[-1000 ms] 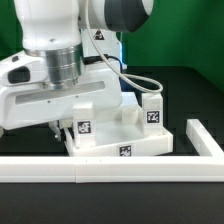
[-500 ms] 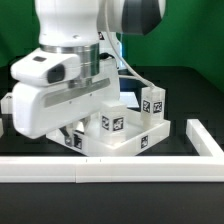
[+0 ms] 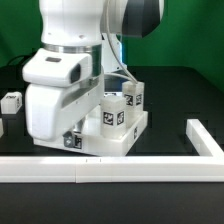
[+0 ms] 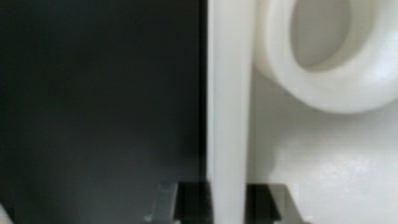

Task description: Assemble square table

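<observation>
Rail: a long white rail [image 3: 100, 170] lies nearest in the exterior view, on the black tabletop [image 3: 175, 105].
Square top: the white square top [image 3: 128, 138] sits near the rail, behind it, in the middle of the tabletop. It is turned at a slant, and the big arm hides part of it.
Pincer: the pincer [image 4: 228, 205] has one dark finger on each side of the thin side wall [image 4: 228, 90] of the square top. It looks closed on that wall.
Leg blocks: one tagged leg block [image 3: 113, 113] and a second leg block [image 3: 133, 97] stand up on the square top. It is too hard to tell if they are fixed in.
Loose block: a small white loose block [image 3: 12, 102] lies farther back at the exterior view's left, well apart.
How it handles: the square top looks like hard, stiff, light plastic. It is smooth, so it could slip. The thin wall looks like a good place to pinch.
Only the wrist view shows: a round socket [image 4: 338, 60] just inside the wall.
Only the exterior view shows: the whole square top, the blocks and the rail. There the arm hides most of the pincer.
</observation>
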`<state>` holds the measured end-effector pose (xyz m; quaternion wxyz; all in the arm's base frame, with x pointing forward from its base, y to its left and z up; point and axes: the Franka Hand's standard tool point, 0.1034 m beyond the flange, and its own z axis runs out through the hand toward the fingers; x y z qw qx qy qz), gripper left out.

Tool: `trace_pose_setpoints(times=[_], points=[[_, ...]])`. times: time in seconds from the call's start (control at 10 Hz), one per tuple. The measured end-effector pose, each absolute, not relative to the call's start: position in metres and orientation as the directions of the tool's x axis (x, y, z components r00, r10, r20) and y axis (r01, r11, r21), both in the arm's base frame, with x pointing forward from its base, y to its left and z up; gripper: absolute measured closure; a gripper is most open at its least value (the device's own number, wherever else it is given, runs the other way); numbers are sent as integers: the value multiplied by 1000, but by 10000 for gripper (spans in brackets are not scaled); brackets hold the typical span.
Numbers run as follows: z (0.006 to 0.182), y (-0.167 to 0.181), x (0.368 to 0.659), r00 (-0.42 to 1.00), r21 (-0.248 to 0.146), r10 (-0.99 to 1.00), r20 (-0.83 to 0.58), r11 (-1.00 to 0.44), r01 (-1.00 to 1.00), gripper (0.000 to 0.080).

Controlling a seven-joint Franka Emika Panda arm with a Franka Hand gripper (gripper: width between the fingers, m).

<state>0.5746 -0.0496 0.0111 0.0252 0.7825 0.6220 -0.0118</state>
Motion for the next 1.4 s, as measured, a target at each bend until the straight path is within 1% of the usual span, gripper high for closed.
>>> trace_pose_setpoints(times=[0.1, 0.4, 0.5, 0.6, 0.7, 0.8, 0.9, 1.0, 1.1, 1.2, 1.3, 1.4], points=[[11, -41, 576, 138, 22, 990, -40, -138, 990, 742], [11, -48, 576, -47, 13, 997, -66, 48, 999, 742], [11, -50, 575, -82, 9, 994, -74, 83, 996, 742], [11, -49, 574, -169, 1, 982, -86, 169, 986, 742], [10, -33, 566, -255, -8, 964, -79, 255, 967, 742], [11, -1, 567, -311, -14, 948, -61, 311, 950, 742], [13, 19, 570, -348, -25, 936, -46, 347, 938, 742], [22, 39, 579, -407, -35, 913, -27, 406, 913, 741], [32, 49, 594, -494, -6, 869, -15, 494, 870, 741], [30, 44, 594, -544, -3, 839, -20, 544, 839, 741], [28, 39, 593, -596, -16, 802, -32, 596, 803, 741], [27, 37, 593, -617, -21, 786, -38, 616, 787, 741]])
